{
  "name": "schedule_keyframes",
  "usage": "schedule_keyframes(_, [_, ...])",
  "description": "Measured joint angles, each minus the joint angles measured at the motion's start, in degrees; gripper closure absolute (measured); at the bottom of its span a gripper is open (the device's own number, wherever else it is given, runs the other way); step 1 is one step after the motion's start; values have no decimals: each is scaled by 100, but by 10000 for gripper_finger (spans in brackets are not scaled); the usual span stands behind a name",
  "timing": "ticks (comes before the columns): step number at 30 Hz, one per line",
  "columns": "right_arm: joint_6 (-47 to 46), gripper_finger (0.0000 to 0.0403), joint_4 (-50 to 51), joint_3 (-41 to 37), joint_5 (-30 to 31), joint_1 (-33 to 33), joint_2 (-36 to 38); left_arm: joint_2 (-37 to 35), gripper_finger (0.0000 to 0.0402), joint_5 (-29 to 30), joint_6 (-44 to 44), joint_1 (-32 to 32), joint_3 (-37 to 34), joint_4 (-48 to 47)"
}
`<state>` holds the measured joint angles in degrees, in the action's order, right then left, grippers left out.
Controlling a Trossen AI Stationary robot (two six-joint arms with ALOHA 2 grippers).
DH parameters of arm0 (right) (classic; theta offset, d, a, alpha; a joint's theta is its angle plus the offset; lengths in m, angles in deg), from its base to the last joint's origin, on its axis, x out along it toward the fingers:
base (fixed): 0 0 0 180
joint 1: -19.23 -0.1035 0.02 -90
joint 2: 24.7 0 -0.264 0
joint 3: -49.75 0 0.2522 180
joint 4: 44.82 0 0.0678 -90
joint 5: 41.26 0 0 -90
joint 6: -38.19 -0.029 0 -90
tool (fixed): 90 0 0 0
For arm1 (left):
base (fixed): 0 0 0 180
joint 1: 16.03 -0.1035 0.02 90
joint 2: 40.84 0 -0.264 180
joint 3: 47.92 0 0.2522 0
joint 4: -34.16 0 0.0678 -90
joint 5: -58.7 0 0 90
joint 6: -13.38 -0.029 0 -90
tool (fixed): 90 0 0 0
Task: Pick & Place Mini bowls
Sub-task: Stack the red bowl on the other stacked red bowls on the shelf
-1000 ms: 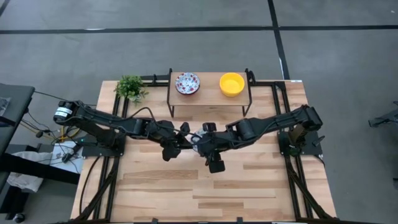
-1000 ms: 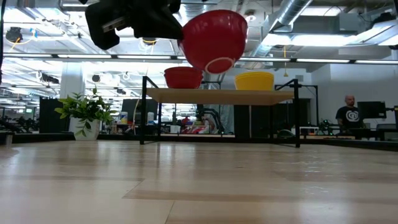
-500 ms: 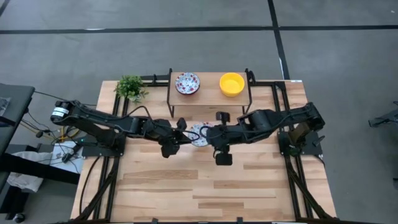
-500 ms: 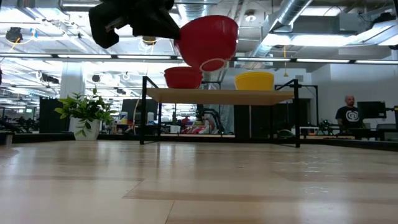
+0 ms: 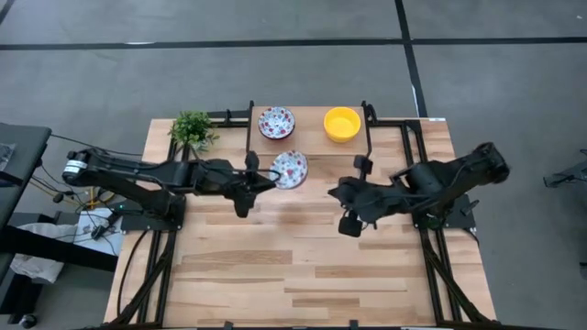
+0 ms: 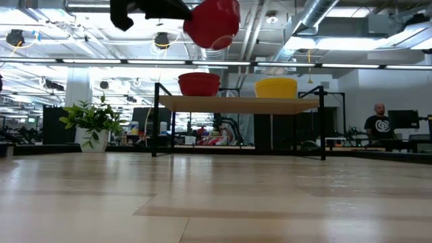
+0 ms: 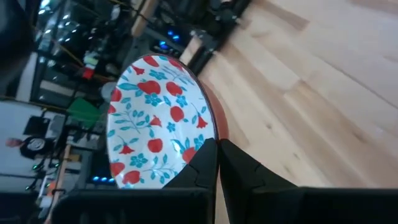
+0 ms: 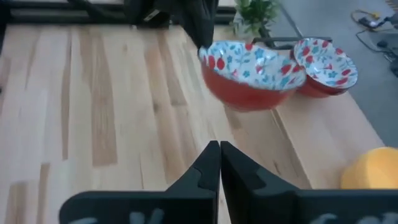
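The left gripper is clamped on the rim of a floral bowl, holding it up in the air just in front of the shelf. In the low view this held bowl hangs well above shelf height, its red underside showing. From the table's centre it sits at about 12 o'clock; the grip is on the bowl's rim at roughly 8 o'clock in the overhead view. The left wrist view shows the two fingers pinched together over the patterned rim.

The right gripper is shut and holds nothing, hovering over the table at about 3 o'clock from the held bowl, apart from it.

On the shelf stand a second floral bowl at 11 o'clock and a yellow bowl at 1 o'clock. A plant stands at the table's 10 o'clock corner.
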<state>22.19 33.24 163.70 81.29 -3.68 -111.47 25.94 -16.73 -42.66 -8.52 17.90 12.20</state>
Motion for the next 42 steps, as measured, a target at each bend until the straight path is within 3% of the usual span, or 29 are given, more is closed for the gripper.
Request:
schedule_keyframes(10, [-546, 402, -3030, -3380, 80, 178, 1285, 4, 393, 52, 95, -543, 1072, -957])
schedule_keyframes(20, [-671, 403, -5565, -5150, 55, 398, 1176, 124, 393, -86, -215, -1656, 2208, -1845])
schedule_keyframes(30, [-1295, 403, -6435, -5651, 18, 513, 477, 849, 393, -512, -383, -2733, 2652, -2393])
schedule_keyframes(42, [-1417, 403, -7054, -5640, -275, 499, -168, 1266, 393, -846, -242, -3014, 2648, -2551])
